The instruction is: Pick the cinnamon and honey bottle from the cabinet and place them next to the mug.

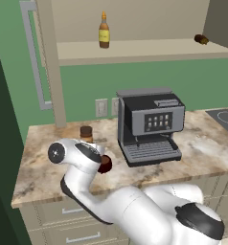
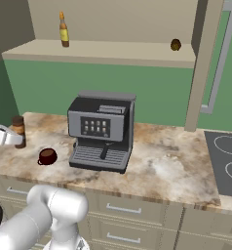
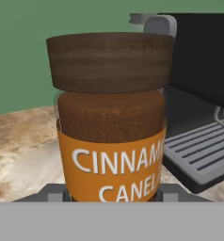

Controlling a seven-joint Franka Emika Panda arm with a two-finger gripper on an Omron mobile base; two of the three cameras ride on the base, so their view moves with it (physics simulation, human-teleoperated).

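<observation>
End effector [image 3: 112, 196] sits closed around the cinnamon [image 3: 111, 117], which is held upright above the surface [image 2: 176, 161] just beside the mug [image 2: 47, 156], left of the coffee machine [image 2: 102, 131]. Cinnamon looks nearly placed; the honey bottle [image 1: 104, 30] waits on the cabinet [image 1: 135, 50] shelf.

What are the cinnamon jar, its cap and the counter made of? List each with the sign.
Cinnamon jar: looks like clear glass or plastic, since the brown powder shows through above a glossy orange label. Which of the two is open.
Cap: looks like dark wood with a matt finish, going by the streaked grain.
Counter: looks like polished stone, marble or granite, from its mottled beige and brown veining.
</observation>
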